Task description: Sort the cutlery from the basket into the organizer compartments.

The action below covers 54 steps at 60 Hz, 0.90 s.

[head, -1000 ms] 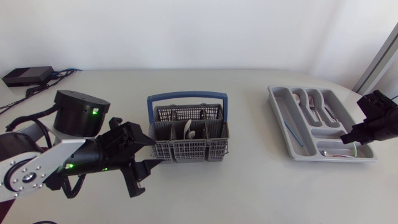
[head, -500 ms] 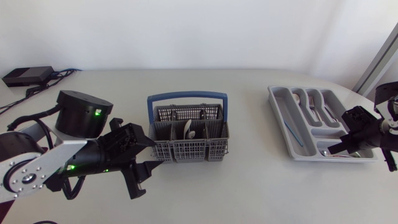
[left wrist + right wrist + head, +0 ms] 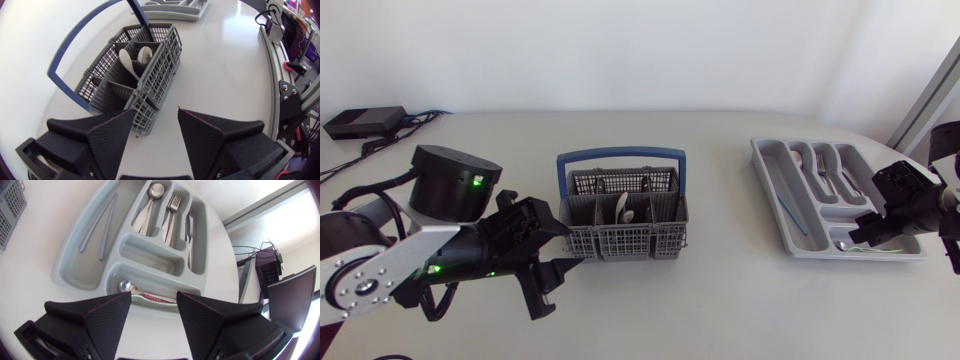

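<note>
The grey mesh basket (image 3: 620, 240) with a blue handle stands mid-table, two pale spoons (image 3: 622, 208) upright in it. My left gripper (image 3: 563, 283) is open just off its front left corner; in the left wrist view the left gripper (image 3: 157, 110) has the basket (image 3: 160, 65) ahead of it, nearer one finger. The grey organizer (image 3: 772, 190) lies at the right. My right gripper (image 3: 860, 234) hovers open over its near end. In the right wrist view the right gripper (image 3: 154, 297) is empty, and a small spoon (image 3: 131, 287) lies in the organizer's (image 3: 75, 267) near compartment under it.
The organizer's other compartments hold a spoon (image 3: 150, 202), forks (image 3: 171, 210), a knife (image 3: 189, 227) and two thin blue-grey sticks (image 3: 100, 225). A black box with cables (image 3: 363, 121) sits at the table's back left corner.
My right gripper has opened, and its wrist has turned. The left arm has not moved.
</note>
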Motion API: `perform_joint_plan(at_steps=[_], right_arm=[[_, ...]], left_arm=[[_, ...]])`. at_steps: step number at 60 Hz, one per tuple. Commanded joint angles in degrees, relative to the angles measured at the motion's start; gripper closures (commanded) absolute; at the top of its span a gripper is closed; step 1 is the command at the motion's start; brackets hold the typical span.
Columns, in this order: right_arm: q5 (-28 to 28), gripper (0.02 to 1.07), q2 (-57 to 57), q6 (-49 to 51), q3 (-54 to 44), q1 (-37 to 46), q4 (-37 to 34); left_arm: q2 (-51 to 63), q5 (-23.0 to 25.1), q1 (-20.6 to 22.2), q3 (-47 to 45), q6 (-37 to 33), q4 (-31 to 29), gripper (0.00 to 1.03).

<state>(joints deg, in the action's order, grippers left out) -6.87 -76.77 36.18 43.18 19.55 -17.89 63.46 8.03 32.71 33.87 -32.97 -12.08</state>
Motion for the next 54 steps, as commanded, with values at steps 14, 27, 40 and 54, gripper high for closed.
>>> perform_joint_plan(at_steps=[14,27,40,54], right_arm=[[7.0,0.29,12.9,-6.9,5.9,-13.3,-16.7],[10.7,0.29,11.6,-17.6,11.9,-30.4,-24.6],[17.5,0.29,6.5,-26.3,16.1,-40.6,-25.1],[22.8,0.29,0.6,-31.3,17.8,-45.6,-22.3]], left_arm=[[-0.3,-0.4,0.4,0.7,1.4,0.2,0.42],[-0.3,-0.5,0.6,0.2,1.4,0.7,0.42],[1.1,-0.6,1.1,0.8,1.1,1.4,0.42],[4.4,-1.3,1.5,2.3,0.6,3.0,0.42]])
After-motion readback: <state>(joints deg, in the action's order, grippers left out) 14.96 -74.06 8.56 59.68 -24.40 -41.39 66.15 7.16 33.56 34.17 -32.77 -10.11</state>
